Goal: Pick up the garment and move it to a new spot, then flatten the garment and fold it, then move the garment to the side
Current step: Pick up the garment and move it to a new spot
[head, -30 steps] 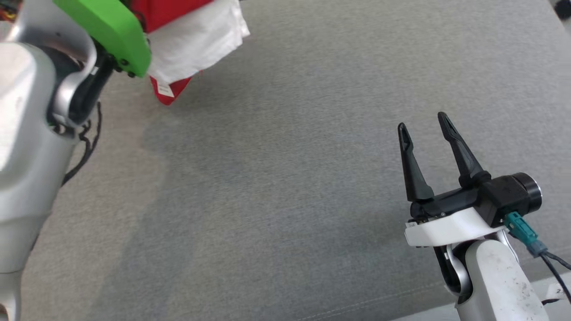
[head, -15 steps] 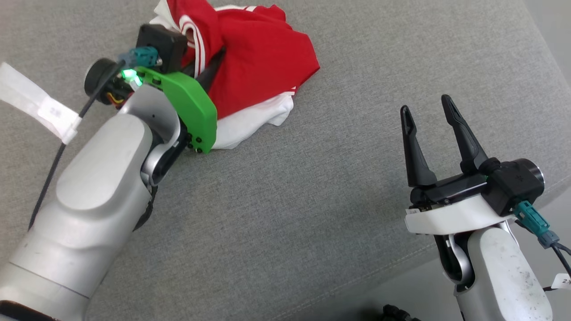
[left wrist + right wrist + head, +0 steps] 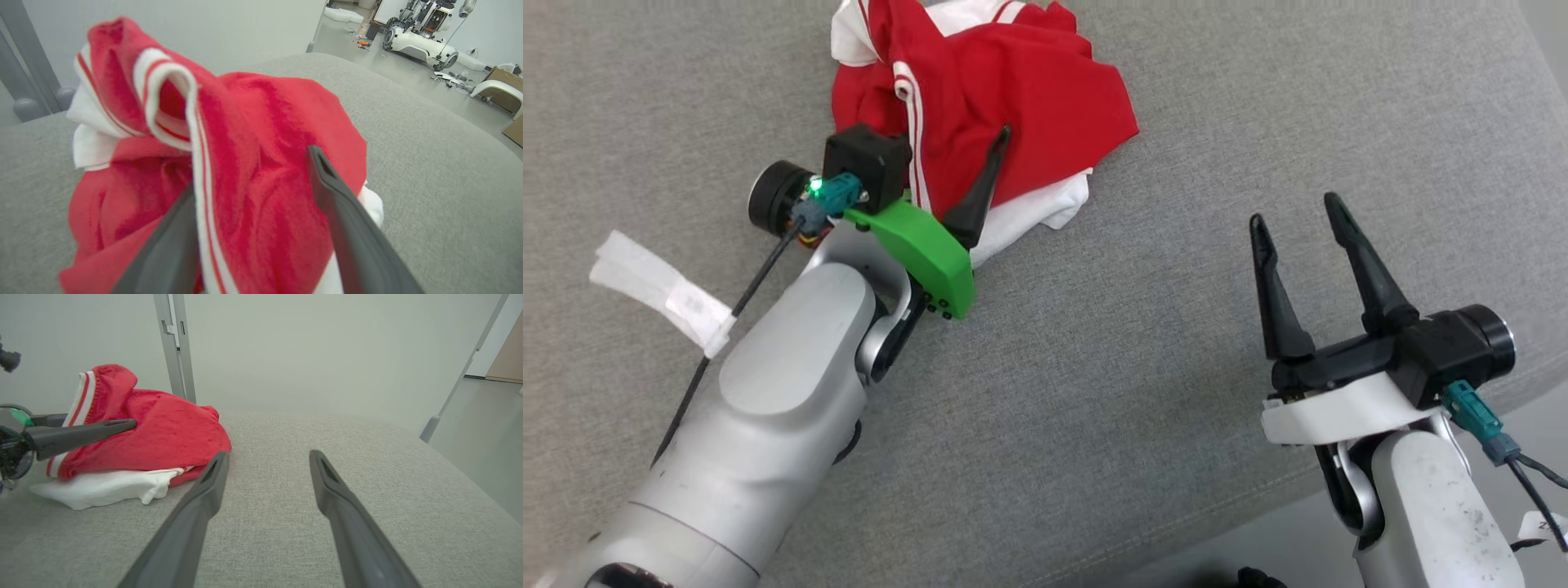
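Grey cushion: garment hides one left end effector fingertip.

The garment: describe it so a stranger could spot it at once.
On the wide grey cushion, look at its far side, where the left gripper reaches. The garment lies crumpled there: red cloth with white-striped trim over white, the only fabric heap.

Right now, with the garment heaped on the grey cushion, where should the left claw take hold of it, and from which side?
Likely best: the raised fold edged with striped trim on the garment: it stands up from the heap, thin enough to pinch. Come from the robot's near left, where the open left claw has a finger on each side of that fold.
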### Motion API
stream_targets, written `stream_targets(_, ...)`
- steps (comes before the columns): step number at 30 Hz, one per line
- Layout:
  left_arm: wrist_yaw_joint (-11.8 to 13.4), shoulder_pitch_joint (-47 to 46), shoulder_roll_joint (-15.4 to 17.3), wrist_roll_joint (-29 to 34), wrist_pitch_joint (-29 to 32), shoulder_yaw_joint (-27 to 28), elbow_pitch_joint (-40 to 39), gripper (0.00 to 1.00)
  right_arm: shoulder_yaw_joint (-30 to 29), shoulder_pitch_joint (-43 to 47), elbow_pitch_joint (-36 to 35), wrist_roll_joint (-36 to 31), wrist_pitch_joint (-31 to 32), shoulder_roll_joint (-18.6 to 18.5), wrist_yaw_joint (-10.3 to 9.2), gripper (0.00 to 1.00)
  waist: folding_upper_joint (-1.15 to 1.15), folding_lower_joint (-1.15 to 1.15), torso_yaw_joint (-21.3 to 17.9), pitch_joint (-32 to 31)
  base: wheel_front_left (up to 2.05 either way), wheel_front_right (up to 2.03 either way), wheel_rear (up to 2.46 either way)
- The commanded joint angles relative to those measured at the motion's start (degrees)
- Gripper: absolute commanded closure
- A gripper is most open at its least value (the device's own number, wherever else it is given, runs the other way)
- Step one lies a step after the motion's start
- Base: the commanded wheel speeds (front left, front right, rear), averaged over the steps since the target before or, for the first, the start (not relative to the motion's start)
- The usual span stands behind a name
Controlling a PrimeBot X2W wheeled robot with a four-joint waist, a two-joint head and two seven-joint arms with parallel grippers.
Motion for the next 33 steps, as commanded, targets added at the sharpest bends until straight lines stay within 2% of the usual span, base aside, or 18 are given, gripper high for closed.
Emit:
stream_targets(1,1.11,2.40,0.43,1.09,-0.96,0.04,-0.19,0.00,0.21,1.19,0.34,-0.45,-0.04,-0.12,0.01,0.00,0.00,0.00,6.64,-8.22,0.00,0.00,0.00)
stream_targets(8,7.69,11.94,2.92,0.47,-3.99,4.61,-5.21,0.00,1.54,4.29,0.92,-0.80,-0.04,-0.12,0.02,0.00,0.00,0.00,11.02,-14.96,0.00,0.00,0.00)
stream_targets(12,10.45,20.52,3.96,1.64,-4.18,11.40,-13.53,0.00,1.49,6.15,1.19,-1.34,-0.03,-0.13,0.01,0.00,0.00,0.00,12.81,-17.67,0.00,0.00,0.00)
stream_targets(14,10.25,27.06,2.50,1.16,-4.14,16.97,-18.53,0.00,1.32,7.38,1.06,-0.85,-0.03,-0.12,0.01,0.00,0.00,0.00,13.60,-19.08,0.00,0.00,0.00)
stream_targets(16,9.15,32.99,1.73,3.63,-4.15,21.87,-22.81,0.00,1.22,8.81,1.14,0.21,-0.03,-0.13,0.01,0.00,0.00,0.00,14.13,-20.73,0.00,0.00,0.00)
stream_targets(19,8.31,42.05,-1.05,8.99,-4.17,29.31,-27.43,0.00,1.23,10.93,1.43,1.17,-0.04,-0.12,0.02,0.00,0.00,0.00,14.71,-23.02,0.00,0.00,0.00)
stream_targets(23,7.36,49.75,-5.04,17.32,-4.18,37.59,-32.65,0.00,1.43,12.60,1.63,0.67,-0.04,-0.13,0.01,0.00,0.00,0.00,15.19,-24.19,0.00,0.00,0.00)
stream_targets(27,5.48,55.06,-7.27,25.83,-4.11,40.49,-35.81,0.00,1.78,13.73,1.79,-0.03,-0.04,-0.11,0.01,0.00,0.00,0.00,15.63,-25.21,0.00,0.00,0.00)
stream_targets(33,4.07,59.56,-8.47,30.33,-4.11,41.25,-35.46,0.00,1.74,15.12,2.20,-0.48,-0.04,-0.11,0.01,0.00,0.00,0.00,16.21,-26.35,0.00,0.00,0.00)
